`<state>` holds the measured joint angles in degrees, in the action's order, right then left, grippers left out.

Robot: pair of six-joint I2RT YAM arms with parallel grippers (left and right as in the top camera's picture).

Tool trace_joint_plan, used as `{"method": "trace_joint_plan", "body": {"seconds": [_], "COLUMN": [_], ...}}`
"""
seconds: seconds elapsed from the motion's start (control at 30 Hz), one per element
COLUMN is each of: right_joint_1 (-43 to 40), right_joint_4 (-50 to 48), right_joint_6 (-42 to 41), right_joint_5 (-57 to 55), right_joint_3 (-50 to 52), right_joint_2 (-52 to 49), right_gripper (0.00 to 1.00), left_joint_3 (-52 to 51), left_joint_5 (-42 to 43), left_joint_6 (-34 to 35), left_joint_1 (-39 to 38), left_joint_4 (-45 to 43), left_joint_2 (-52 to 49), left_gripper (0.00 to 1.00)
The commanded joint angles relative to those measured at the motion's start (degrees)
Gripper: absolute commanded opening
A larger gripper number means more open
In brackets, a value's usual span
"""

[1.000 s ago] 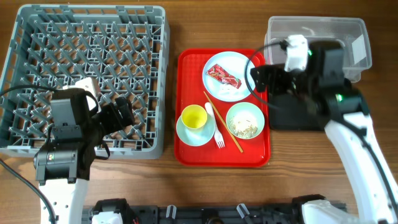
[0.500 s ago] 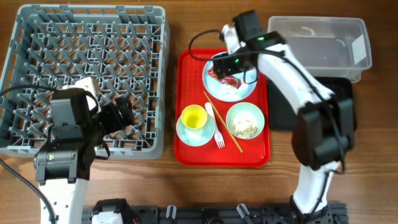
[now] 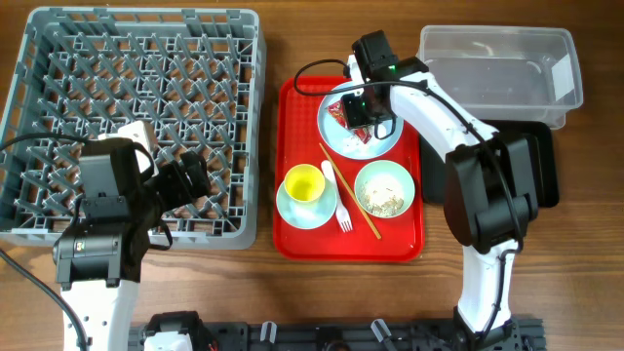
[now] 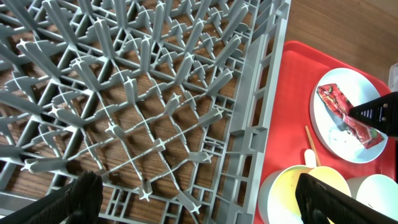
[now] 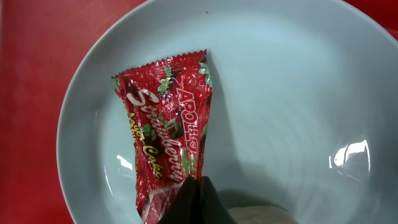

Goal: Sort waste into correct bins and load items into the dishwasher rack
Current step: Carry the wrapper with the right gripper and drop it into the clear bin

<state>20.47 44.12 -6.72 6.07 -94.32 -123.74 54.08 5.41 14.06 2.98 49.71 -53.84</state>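
Observation:
A shiny red snack wrapper point(image 5: 166, 137) lies on the pale blue round plate point(image 5: 292, 81) at the back of the red serving tray point(image 3: 351, 244). My right gripper point(image 5: 198, 190) is down on the plate, its jaws shut on the wrapper's near end. From overhead the gripper point(image 3: 363, 109) hides only part of the wrapper point(image 3: 338, 113). A crumpled tissue point(image 5: 261, 214) peeks beside the fingers. My left gripper point(image 4: 202, 205) hangs open over the dishwasher rack point(image 3: 132, 117), holding nothing. The mint bowl point(image 3: 384, 188) holds rice scraps.
A yellow cup point(image 3: 303, 183) stands on a saucer point(image 3: 314, 213), with a white fork point(image 3: 343, 213) and chopsticks point(image 3: 353, 195) beside it. The clear tub point(image 3: 497, 73) and black tray point(image 3: 544, 166) sit at the right.
My right arm swung left from over the black tray to the plate, lowered, and its jaws closed on the wrapper. The left arm stayed still.

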Motion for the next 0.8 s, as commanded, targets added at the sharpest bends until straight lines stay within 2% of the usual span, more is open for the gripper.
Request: {"method": "trace_joint_plan", "body": {"seconds": [0.0,0.2,0.3,0.33,0.37,0.43,0.47,0.57,0.7,0.77], "right_joint_1": [-2.14,-10.71,-15.63,-17.2,-18.16,-19.43,-19.47,-17.38,-9.86,-6.01], "right_joint_4": [-1.53,-2.14,0.15,0.33,0.0,-1.88,-2.8,-2.1,3.72,4.83], "right_joint_6": [-4.37,-16.5,-22.49,-23.69,-23.69,-21.55,-19.26,-16.35,-16.57,-22.38], "right_joint_5": [-1.44,-13.29,-17.7,-17.31,-15.52,-9.4,-5.49,5.86,3.61,-2.19], "right_joint_3": [-1.11,-1.09,-1.03,-0.76,-0.76,-0.76,-0.76,-0.76,0.42,2.71], "right_joint_2": [6.82,18.32,19.06,18.69,18.4,18.18,18.27,18.53,17.97,17.55], "right_gripper": [0.04,0.04,0.05,0.19,0.52,0.87,0.9,0.9,0.88,0.87], "left_joint_3": [1.22,1.22,1.22,1.22,1.22,1.22,1.22,1.22,1.22,1.22], "left_joint_5": [-0.35,-0.35,-0.35,-0.35,-0.35,-0.35,-0.35,-0.35,-0.33,-0.33], "left_joint_6": [0.11,0.11,0.11,0.11,0.11,0.11,0.11,0.11,0.11,0.11], "left_joint_1": [-0.37,-0.37,-0.37,-0.37,-0.37,-0.37,-0.37,-0.37,-0.37,-0.37], "left_joint_4": [-0.15,-0.09,-0.11,-0.11,-0.13,-0.13,-0.13,-0.15,-0.15,-0.13], "left_joint_2": [-0.17,-0.17,-0.17,-0.17,-0.17,-0.17,-0.17,-0.17,-0.17,-0.17], "left_gripper": [1.0,1.0,1.0,1.0,1.0,1.0,1.0,1.0,1.0,1.0]}}
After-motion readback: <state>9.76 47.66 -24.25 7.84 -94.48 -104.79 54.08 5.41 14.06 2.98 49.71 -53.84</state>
